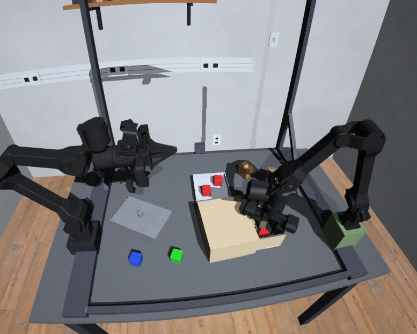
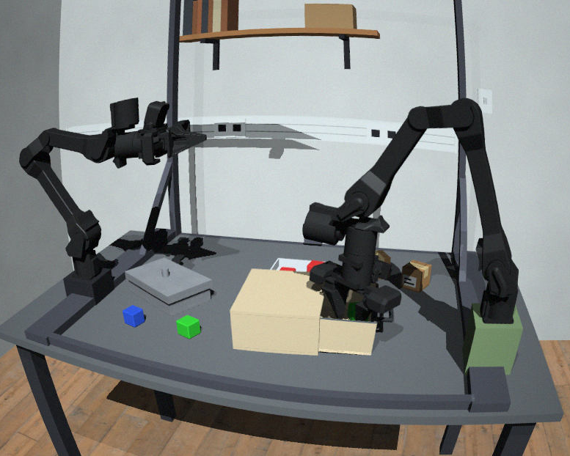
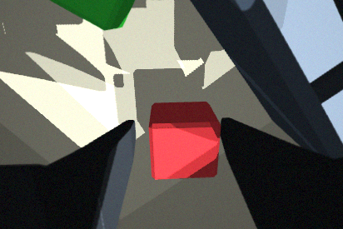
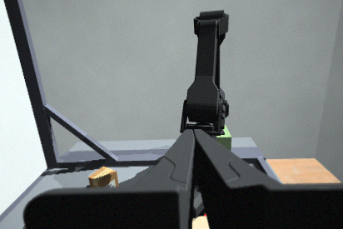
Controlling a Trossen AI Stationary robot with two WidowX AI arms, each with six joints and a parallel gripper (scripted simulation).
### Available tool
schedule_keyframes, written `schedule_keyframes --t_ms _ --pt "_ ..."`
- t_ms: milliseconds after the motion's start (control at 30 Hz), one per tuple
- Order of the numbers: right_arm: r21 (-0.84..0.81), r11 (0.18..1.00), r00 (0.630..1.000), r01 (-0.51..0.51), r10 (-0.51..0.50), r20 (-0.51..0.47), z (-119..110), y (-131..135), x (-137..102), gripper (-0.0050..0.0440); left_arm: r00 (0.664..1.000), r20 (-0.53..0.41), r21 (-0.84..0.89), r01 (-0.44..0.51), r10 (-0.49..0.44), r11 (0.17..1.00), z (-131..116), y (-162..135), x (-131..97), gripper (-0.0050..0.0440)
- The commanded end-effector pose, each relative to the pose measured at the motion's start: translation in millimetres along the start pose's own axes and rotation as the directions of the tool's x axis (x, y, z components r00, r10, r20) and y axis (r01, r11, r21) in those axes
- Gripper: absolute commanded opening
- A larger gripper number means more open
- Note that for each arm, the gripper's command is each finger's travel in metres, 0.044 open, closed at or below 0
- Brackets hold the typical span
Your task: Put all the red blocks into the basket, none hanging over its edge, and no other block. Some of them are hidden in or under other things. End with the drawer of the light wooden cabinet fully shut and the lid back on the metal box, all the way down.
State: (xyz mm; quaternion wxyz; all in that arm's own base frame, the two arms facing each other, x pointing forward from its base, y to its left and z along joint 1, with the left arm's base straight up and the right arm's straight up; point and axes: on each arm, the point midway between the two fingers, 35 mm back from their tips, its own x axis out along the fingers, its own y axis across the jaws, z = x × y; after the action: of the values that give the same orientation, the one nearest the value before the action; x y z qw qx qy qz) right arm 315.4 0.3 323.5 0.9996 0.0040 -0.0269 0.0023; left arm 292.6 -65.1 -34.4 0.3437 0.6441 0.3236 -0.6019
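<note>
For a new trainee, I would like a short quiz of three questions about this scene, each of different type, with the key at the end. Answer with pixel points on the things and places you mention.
1. True or false: the black right gripper (image 1: 175, 149) (image 2: 205, 138) (image 4: 192, 136) is open.
2. How many red blocks can be seen in the shallow white basket (image 1: 209, 176) (image 2: 295, 263)? (a) one (b) two (c) four
3. Fill in the colour: in the open drawer (image 1: 273, 241) (image 2: 348, 337) (image 3: 158, 87) of the light wooden cabinet (image 1: 226, 223) (image 2: 275, 328), the block between the fingers of the black left gripper (image 1: 264, 220) (image 2: 353, 314) (image 3: 178, 126) is ____.

Key: 1 false; 2 b; 3 red.
</note>
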Motion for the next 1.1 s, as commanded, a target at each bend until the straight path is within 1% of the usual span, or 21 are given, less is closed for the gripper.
schedule_keyframes --t_ms 0,67,100,600,633,833,933,1000,1067 --pt "0.004 1.0 1.0 0.004 -0.004 0.024 8 -1 -2 -0.005 1.0 -0.004 -0.002 -0.012 0.012 1.0 -2 0 -2 0.0225" --pt "0.004 1.0 1.0 0.004 -0.004 0.024 8 -1 -2 -0.005 1.0 -0.009 -0.003 -0.024 0.024 1.0 -4 6 -5 0.0225" --pt "0.004 1.0 1.0 0.004 -0.004 0.024 8 -1 -2 -0.005 0.999 -0.011 -0.003 -0.031 0.031 1.0 -5 8 -7 0.0" --pt "0.004 1.0 1.0 0.004 -0.004 0.024 8 -1 -2 -0.005 0.999 -0.012 -0.003 -0.033 0.033 0.999 -5 9 -7 -0.0002" --pt "0.004 1.0 1.0 0.004 -0.004 0.024 8 -1 -2 -0.005 0.999 -0.015 -0.003 -0.04 0.04 0.999 -5 9 -12 -0.0003" --pt "0.004 1.0 1.0 0.004 -0.004 0.024 8 -1 -2 -0.005 0.999 -0.015 -0.006 -0.042 0.042 0.999 -5 10 -21 -0.0005" --pt "0.004 1.0 1.0 0.004 -0.004 0.024 8 -1 -2 -0.005 0.999 -0.015 -0.007 -0.042 0.042 0.999 -6 10 -26 -0.0027" --pt "0.004 1.0 1.0 0.004 -0.004 0.024 8 -1 -2 -0.005 0.999 -0.015 -0.007 -0.042 0.042 0.999 -6 10 -26 -0.0027" --pt "0.004 1.0 1.0 0.004 -0.004 0.024 8 -1 -2 -0.005 0.999 -0.015 -0.006 -0.042 0.042 0.999 -6 10 -30 -0.0043"
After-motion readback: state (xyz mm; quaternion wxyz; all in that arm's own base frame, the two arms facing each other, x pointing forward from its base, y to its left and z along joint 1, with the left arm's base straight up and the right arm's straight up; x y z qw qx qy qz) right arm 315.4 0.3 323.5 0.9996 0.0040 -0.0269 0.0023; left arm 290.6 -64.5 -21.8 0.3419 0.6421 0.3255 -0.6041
